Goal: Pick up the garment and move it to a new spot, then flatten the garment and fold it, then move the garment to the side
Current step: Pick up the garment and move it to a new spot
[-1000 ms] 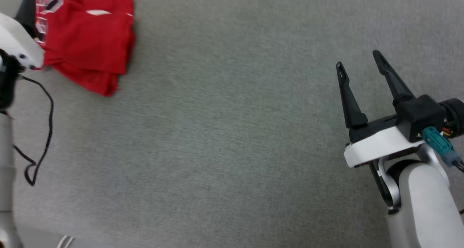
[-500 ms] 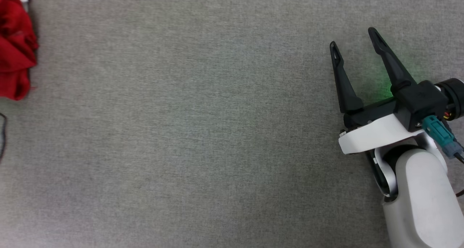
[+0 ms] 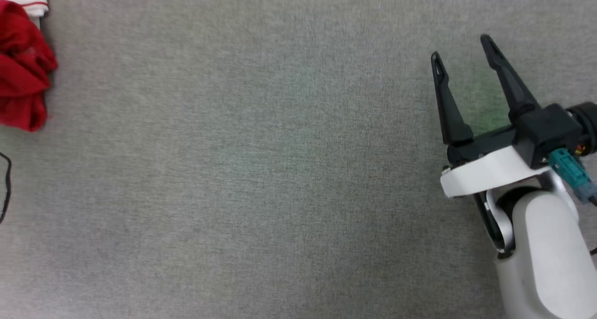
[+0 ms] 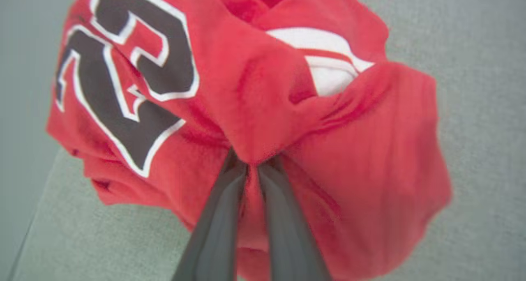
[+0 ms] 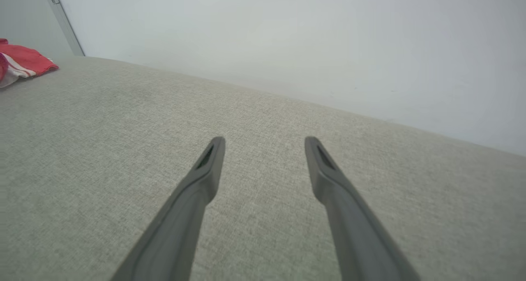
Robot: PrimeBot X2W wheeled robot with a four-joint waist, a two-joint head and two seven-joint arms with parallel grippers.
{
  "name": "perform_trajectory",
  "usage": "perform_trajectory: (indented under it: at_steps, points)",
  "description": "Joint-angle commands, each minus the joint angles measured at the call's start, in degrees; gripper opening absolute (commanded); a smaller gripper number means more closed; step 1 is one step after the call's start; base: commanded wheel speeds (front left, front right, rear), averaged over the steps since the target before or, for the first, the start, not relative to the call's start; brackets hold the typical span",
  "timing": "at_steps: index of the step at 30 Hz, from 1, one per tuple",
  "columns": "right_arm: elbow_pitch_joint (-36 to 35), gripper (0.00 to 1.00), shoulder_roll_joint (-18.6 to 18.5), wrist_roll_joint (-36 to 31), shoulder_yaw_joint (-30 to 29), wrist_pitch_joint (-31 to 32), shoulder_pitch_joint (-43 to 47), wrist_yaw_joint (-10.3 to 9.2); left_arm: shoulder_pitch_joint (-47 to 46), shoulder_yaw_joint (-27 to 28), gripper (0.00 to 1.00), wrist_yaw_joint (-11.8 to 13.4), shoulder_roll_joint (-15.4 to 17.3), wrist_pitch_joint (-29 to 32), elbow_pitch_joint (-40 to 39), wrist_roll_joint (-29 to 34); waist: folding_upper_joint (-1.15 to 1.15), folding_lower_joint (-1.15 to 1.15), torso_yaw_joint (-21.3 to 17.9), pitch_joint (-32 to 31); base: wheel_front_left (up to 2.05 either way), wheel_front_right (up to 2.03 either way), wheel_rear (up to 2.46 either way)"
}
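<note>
The garment (image 4: pixel 337 149) is a crumpled red shirt with black, white-outlined numerals and a white striped sleeve. In the left wrist view my left gripper (image 4: pixel 252 166) is shut on a bunched fold of the garment's red cloth, and the fabric hangs around the two dark fingers. The head view catches part of the garment (image 3: pixel 23 72) at the far left edge. My right gripper (image 3: pixel 461 53) stands open at the right, above the grey surface with nothing between its fingers. From the right wrist view, the right gripper (image 5: pixel 265 143) points across the surface and the garment (image 5: pixel 22 61) lies far off at the upper left.
A grey fabric-covered surface (image 3: pixel 261 169) spreads across the head view. A black cable (image 3: pixel 5 183) loops at the left edge. In the right wrist view a pale wall (image 5: pixel 287 38) rises behind the surface's far edge.
The head camera has turned, so the garment has slid to the picture's left edge and my left arm is out of frame. The right gripper stays open.
</note>
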Motion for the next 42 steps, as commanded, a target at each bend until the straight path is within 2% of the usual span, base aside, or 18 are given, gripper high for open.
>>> perform_trajectory:
  at_steps: [1, 11, 15, 19, 22, 25, 29, 37, 42]
  points:
    - [0.4, 1.00, 0.0, 0.3, -0.1, -0.2, 0.9, -0.04, 0.2, -0.2, 0.00, 0.0, 0.4, -1.8, 0.0, 0.6, 0.00, -0.01, 0.3, -2.6, 0.00, 0.00, 0.00]
    - [3.7, 1.00, 0.0, 3.1, -1.7, -1.3, 6.6, -0.04, 0.4, -3.4, 0.00, -0.1, -0.6, -23.4, 0.3, 7.0, 0.00, -0.01, 0.4, -17.0, 0.00, 0.00, 0.00]
    - [4.1, 1.00, 0.0, 3.9, -3.1, -1.2, 9.8, -0.03, 0.9, -4.7, 0.00, 0.2, -2.4, -30.7, -0.2, 8.9, 0.00, -0.01, 0.4, -22.4, 0.00, 0.00, 0.00]
    - [4.1, 1.00, 0.0, 5.1, -4.3, -0.8, 13.2, -0.04, 2.4, -6.3, 0.00, 1.3, -5.7, -35.8, -1.7, 10.4, 0.00, -0.01, -0.3, -27.3, 0.00, 0.00, 0.00]
    - [3.5, 1.00, 0.0, 5.6, -5.0, 0.0, 15.7, -0.04, 4.3, -7.1, 0.00, 2.4, -8.4, -37.4, -3.8, 10.4, 0.00, -0.01, -1.3, -30.4, 0.00, 0.00, 0.00]
    - [2.8, 1.00, 0.1, 6.2, -5.4, 0.7, 17.9, -0.03, 7.6, -8.8, 0.00, 2.3, -11.2, -37.1, -6.4, 10.3, 0.00, -0.01, -2.8, -33.0, 0.00, 0.00, 0.00]
    - [1.2, 1.00, 0.0, 6.1, -5.7, 2.0, 20.4, -0.03, 12.0, -10.4, 0.00, 3.5, -15.9, -36.3, -11.8, 9.2, 0.00, -0.01, -5.2, -34.6, 0.00, 0.00, 0.00]
    - [-0.9, 1.00, 0.0, 6.6, -6.7, 3.6, 22.5, -0.04, 22.2, -15.6, 0.00, 4.9, -25.4, -35.5, -26.1, 7.3, 0.00, -0.01, -10.5, -34.5, 0.00, 0.00, 0.00]
    - [-1.9, 1.00, 0.1, 6.3, -7.4, 4.4, 23.5, -0.04, 29.5, -20.7, 0.00, 4.8, -29.6, -34.5, -31.4, 7.1, 0.00, -0.01, -11.5, -33.1, 0.00, 0.00, 0.00]
